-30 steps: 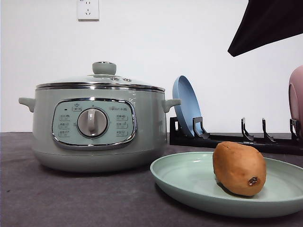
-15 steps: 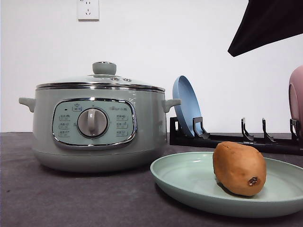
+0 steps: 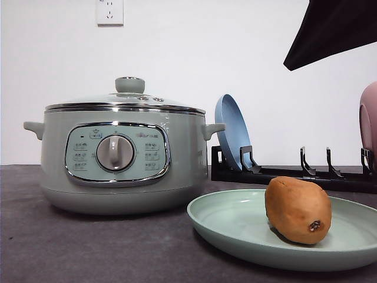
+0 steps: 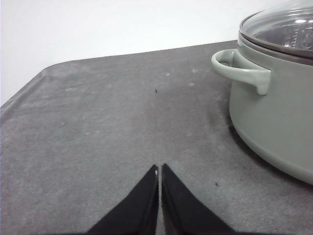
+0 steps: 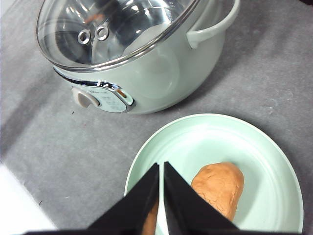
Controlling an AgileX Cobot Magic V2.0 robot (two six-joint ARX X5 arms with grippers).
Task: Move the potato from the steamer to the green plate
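The orange-brown potato (image 3: 297,210) lies on the pale green plate (image 3: 235,227) at the front right, its dark spot facing the camera. From above it shows as potato (image 5: 219,188) on the plate (image 5: 254,147), with my right gripper (image 5: 161,169) shut and empty, held well over the plate's near rim. The sage-green steamer (image 3: 118,159) stands to the left with its glass lid on; the steamer (image 5: 132,54) is beside the plate. My left gripper (image 4: 159,169) is shut and empty, over bare grey table beside the steamer's handle (image 4: 242,73).
A black dish rack (image 3: 294,171) stands behind the plate and holds an upright blue plate (image 3: 232,132); a pink dish (image 3: 369,127) sits at its right end. A dark arm part (image 3: 333,29) hangs at the upper right. A wall socket (image 3: 109,12) is behind.
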